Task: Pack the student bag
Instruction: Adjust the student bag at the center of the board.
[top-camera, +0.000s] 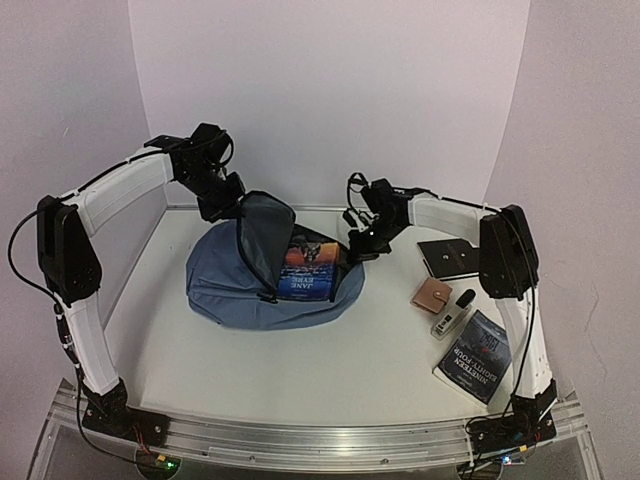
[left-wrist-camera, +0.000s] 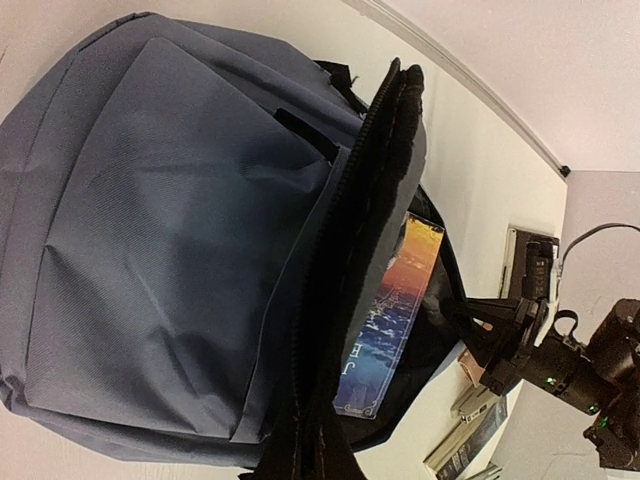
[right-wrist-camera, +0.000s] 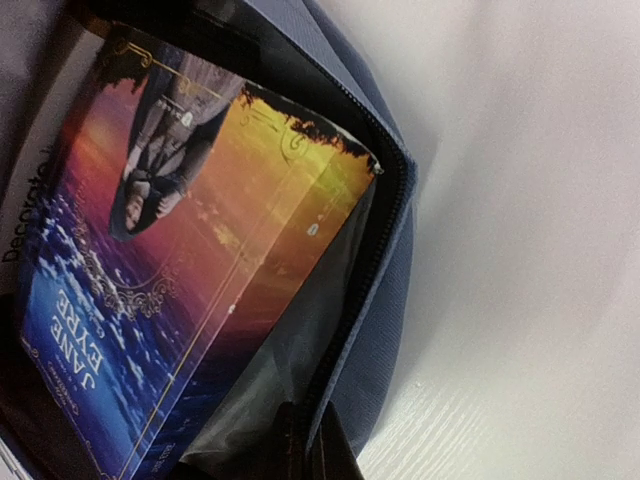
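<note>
Soft slate-blue fabric student bag (top-camera: 230, 285) lies slumped centre-left on the white surface (top-camera: 330, 370).

Left claw (top-camera: 232, 208) is pinched together on the raised dark-lined flap (top-camera: 262, 235), holding it upright so the mouth gapes.

Right claw (top-camera: 358, 244) is closed on the zip rim (right-wrist-camera: 385, 250) at the opposite side, probably to stretch the opening wider.

Orange-and-blue paperback book (top-camera: 312, 268) sits inside, cover up.

Brown wallet (top-camera: 433, 296) and dark paperback (top-camera: 478, 355) lie well to the right, not yet packed.

A book (top-camera: 312, 268) lies in the bag (top-camera: 225, 285), and right of the bag on the tabletop (top-camera: 300, 380) lie a pad (top-camera: 450, 257), wallet (top-camera: 433, 296) and second book (top-camera: 478, 355).
</note>
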